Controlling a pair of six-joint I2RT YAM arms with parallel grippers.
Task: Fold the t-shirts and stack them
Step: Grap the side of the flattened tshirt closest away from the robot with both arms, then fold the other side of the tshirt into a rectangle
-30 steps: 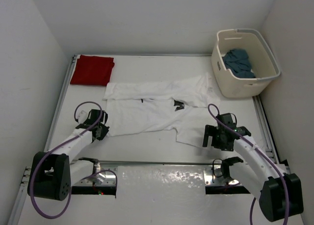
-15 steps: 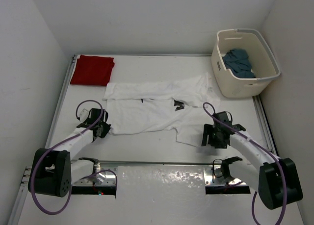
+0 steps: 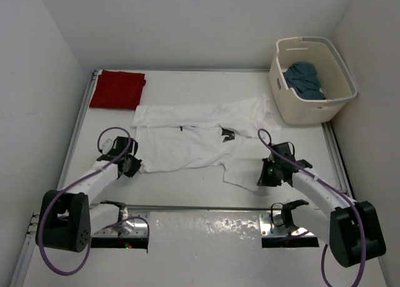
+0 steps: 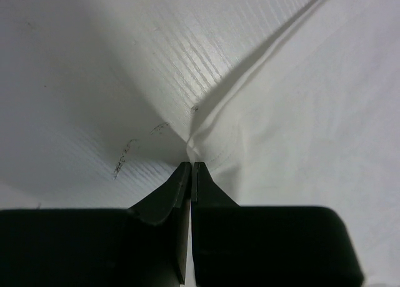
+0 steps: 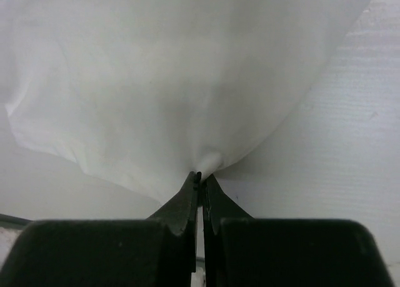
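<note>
So the white t-shirt (image 3: 200, 140) is what we're dealing with here. It's lying across the middle of the worktop (image 3: 187, 184) with its far side already folded over toward the middle, a bit rumpled along the near hem. The red t-shirt (image 3: 117, 89) sits folded at the far left corner, and the teal t-shirt (image 3: 304, 79) is crumpled up inside the laundry basket (image 3: 294, 109) at the far right.

On handling, we'd say this is thin, floppy cloth. It's light, it has no stiffness at all, and it will sag and drag the moment it's lifted. We reckon corners and hem edges are the only sensible places to grab, and both sides have to go together or the fold comes out crooked.

The left claw (image 4: 191, 165) is pressed together right at the near-left corner of the white shirt, and the creases run straight into its tips, so we read that as a pinch on the edge. The right claw (image 5: 201, 176) is also squeezed tight, with the near-right hem bunched into a little peak between its tips. We think that's a solid pinch.
</note>
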